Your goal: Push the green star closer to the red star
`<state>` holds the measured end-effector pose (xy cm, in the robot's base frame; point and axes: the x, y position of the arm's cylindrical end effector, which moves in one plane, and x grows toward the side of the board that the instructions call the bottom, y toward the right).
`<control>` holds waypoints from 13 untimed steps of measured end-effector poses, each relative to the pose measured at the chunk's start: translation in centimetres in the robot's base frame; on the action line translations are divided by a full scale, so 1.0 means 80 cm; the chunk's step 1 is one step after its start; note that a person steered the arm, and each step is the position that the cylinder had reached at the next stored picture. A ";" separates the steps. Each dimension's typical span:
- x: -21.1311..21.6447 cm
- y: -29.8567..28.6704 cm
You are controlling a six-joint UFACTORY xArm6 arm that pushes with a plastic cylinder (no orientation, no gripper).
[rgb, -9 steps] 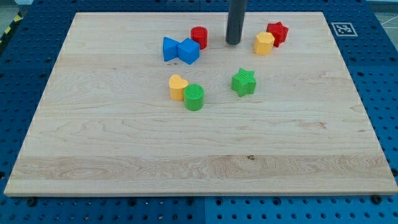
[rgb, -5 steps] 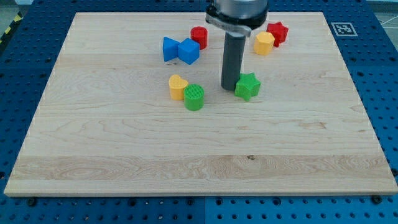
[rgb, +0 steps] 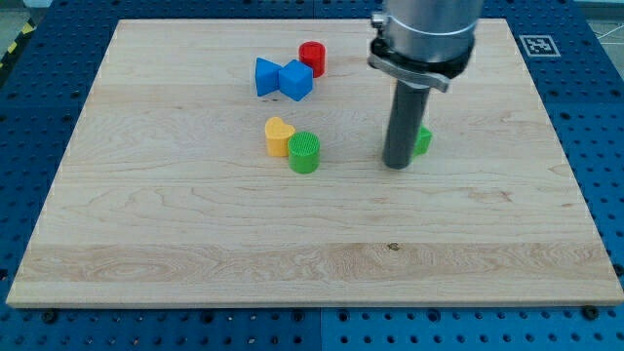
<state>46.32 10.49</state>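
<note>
my tip (rgb: pixel 397 164) rests on the tabletop (rgb: pixel 195 244), right of centre in the view. there is no pincer on this arm, only the dark rod, so nothing is clenched or released. the green star (rgb: pixel 422 140) sits just behind the rod toward the view's right, mostly hidden by it; only a small green edge shows, and it looks to be touching the rod or just beside it, though i cannot tell which. the red star does not show: the wide grey arm body (rgb: pixel 426 34) covers the upper right part of the tabletop.

to the view's left of my tip, well apart from it, a green cylinder (rgb: pixel 304 152) stands touching a yellow heart (rgb: pixel 279 136). farther toward the view's top, a blue triangle (rgb: pixel 267 76) and a blue cube (rgb: pixel 295 80) touch each other, with a red cylinder (rgb: pixel 312 58) just beside the cube at its upper right. a black and white marker (rgb: pixel 538 45) lies past the tabletop's top right corner.
</note>
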 end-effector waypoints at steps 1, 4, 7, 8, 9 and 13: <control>-0.010 0.029; -0.156 0.046; -0.044 0.000; -0.068 -0.032; -0.146 -0.037; -0.204 0.036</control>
<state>29.99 13.38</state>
